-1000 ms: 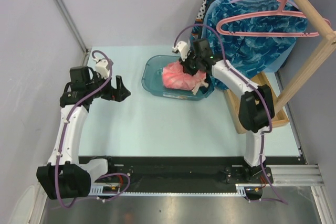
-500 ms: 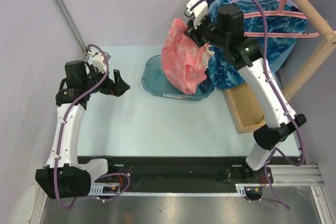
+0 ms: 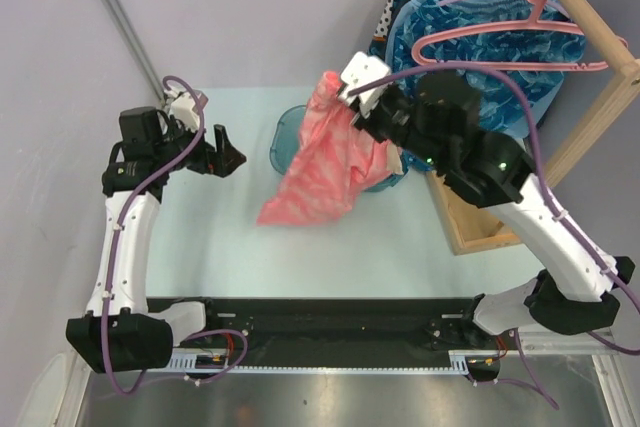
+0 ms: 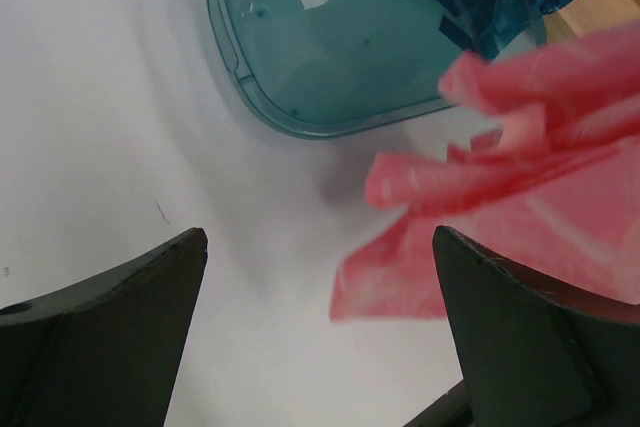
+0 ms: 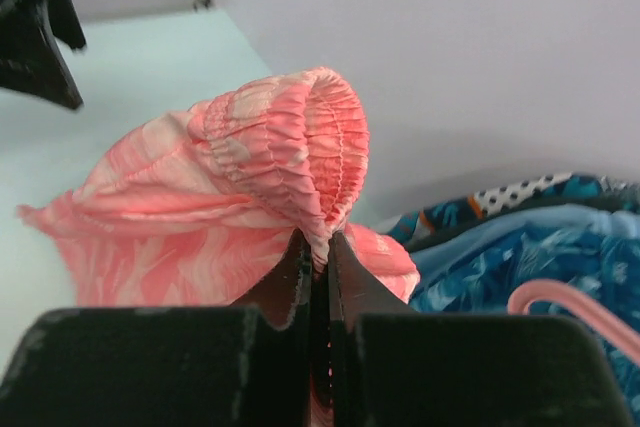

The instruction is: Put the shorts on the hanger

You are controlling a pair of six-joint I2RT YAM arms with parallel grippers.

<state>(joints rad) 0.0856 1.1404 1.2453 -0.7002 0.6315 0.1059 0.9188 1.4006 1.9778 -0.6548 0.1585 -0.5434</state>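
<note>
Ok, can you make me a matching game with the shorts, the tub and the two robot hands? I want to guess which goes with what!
Things:
1. shorts
2. tub
3. left end effector
4. right end effector

Matches:
A. wide open, holding nothing
B. see-through teal
C. shut tight on a gathered waistband
D. coral pink, hanging down

Right pairs: 1-D, 2-B, 3-A, 4-C
</note>
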